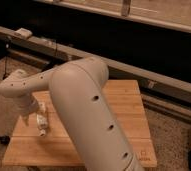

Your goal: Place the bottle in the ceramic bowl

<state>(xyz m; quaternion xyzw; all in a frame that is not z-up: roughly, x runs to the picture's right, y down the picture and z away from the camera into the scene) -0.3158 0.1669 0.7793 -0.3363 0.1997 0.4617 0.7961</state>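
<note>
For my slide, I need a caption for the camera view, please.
Robot arm reaches across a wooden table, pincer at the left by the white bottle.

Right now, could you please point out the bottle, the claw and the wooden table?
bottle [41,120], camera view, its white body.
claw [28,116], camera view, its lower end, close beside the bottle.
wooden table [131,107], camera view, bare right-hand part of its top.

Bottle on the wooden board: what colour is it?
White with some dark print; the bottle lies beside the gripper, camera view.
</note>
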